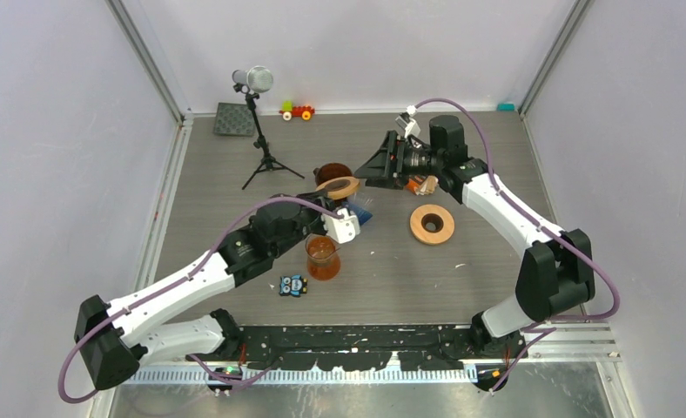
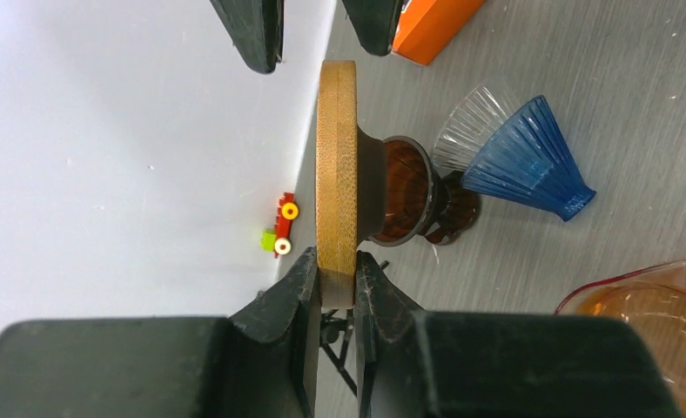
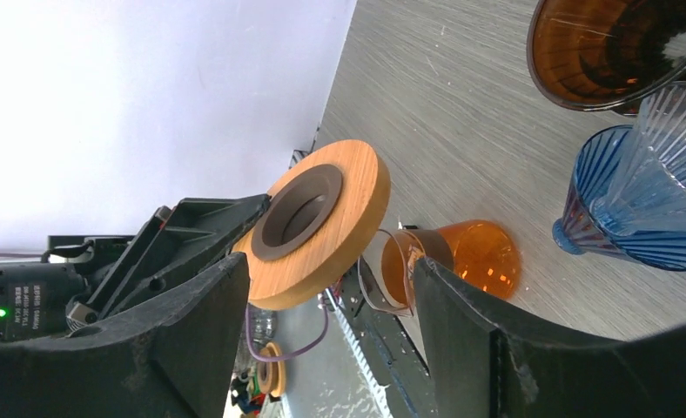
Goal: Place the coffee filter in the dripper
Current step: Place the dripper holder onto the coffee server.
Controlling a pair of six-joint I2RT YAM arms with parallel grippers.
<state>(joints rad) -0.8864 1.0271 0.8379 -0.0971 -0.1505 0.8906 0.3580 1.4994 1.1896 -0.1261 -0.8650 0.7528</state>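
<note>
Left jaws point(image 2: 337, 274) clamped on rim of wooden ring point(image 2: 337, 157), ring held edge-on above worktop point(image 1: 461, 279). Right jaws point(image 3: 329, 266) wide open, straddling ring from far side, gripping nothing. Brown dripper point(image 2: 406, 192) on worktop just behind ring. Blue dripper point(image 2: 531, 157) beside it, farther from ring. Amber carafe point(image 1: 323, 258) near ring. Filter not made out.

A wooden dripper ring point(image 2: 337, 157) with dark collar is held aloft on edge, amber dripper point(image 2: 406, 187) behind.
</note>
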